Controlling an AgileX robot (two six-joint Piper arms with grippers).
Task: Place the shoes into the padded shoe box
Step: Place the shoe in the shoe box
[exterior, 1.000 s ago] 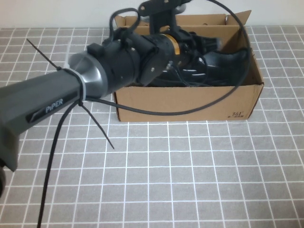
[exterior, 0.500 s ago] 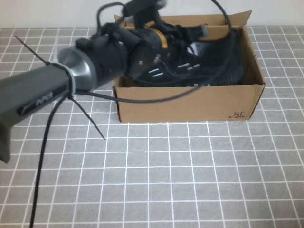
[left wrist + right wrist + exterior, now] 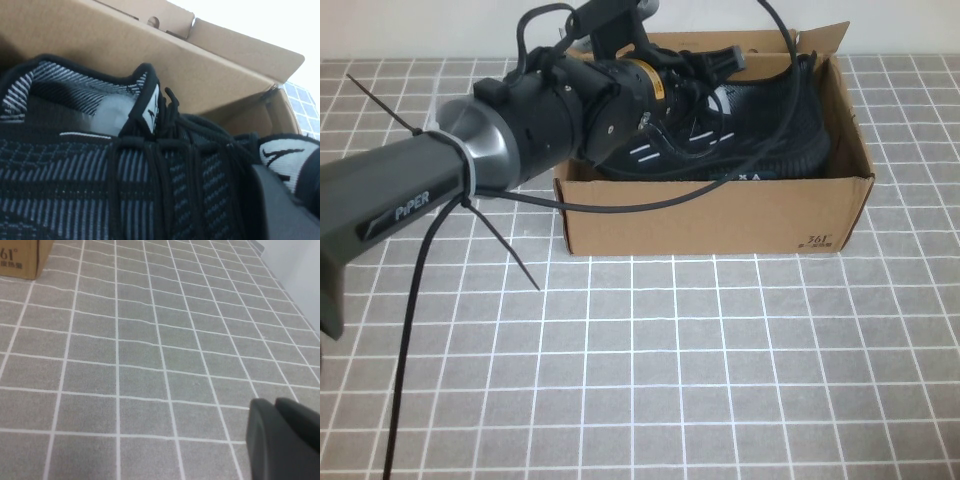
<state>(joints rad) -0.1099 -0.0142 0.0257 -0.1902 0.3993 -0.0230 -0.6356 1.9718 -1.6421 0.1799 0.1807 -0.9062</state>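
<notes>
The brown padded shoe box (image 3: 720, 215) stands at the back of the table with its flaps up. My left gripper (image 3: 712, 72) reaches into it from the left and is shut on a black knit shoe (image 3: 750, 130) with white dash marks, held tilted just above the front wall. In the left wrist view the shoe's laces and tongue (image 3: 150, 165) fill the picture, and one finger (image 3: 285, 210) shows beside them. The second shoe's white tongue label (image 3: 282, 155) shows deeper in the box. My right gripper (image 3: 274, 402) is shut and empty over the bare table.
The table is a grey mat with a white grid (image 3: 720, 380). The left arm (image 3: 420, 200) and its loose cable (image 3: 650, 200) cross the box's left end. A corner of the box (image 3: 20, 260) shows far off in the right wrist view.
My left arm has drawn back to the left over the box. The shoe still shows along the box and has shifted slightly left and up.
</notes>
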